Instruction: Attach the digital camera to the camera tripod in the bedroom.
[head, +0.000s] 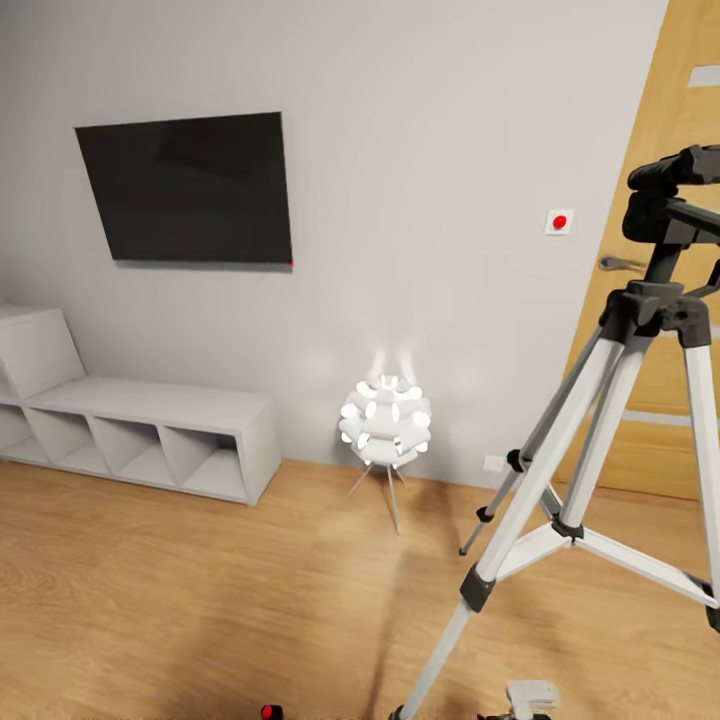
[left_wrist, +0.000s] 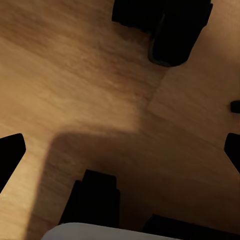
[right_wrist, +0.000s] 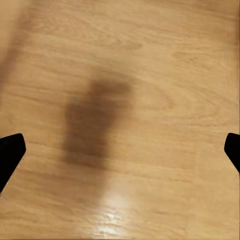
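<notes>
Three silver legs splay camera tripod (head: 610, 420) steady beside wooden door (head: 680, 130); bare head awaits digital camera, unseen. Both grippers, left (left_wrist: 120, 150) and right (right_wrist: 120, 150), spread wide, empty, over wood floor (head: 200, 590).

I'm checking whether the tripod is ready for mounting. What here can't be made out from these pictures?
- Camera tripod, head view: the right edge cuts off its head and pan handle, so the mounting plate is unseen.
- Small black thing with a red spot, head view: the bottom edge crops it; identity unclear.
- Left gripper and right gripper, wrist views: just the fingertips enter at the edges, spread wide with nothing between.
</notes>
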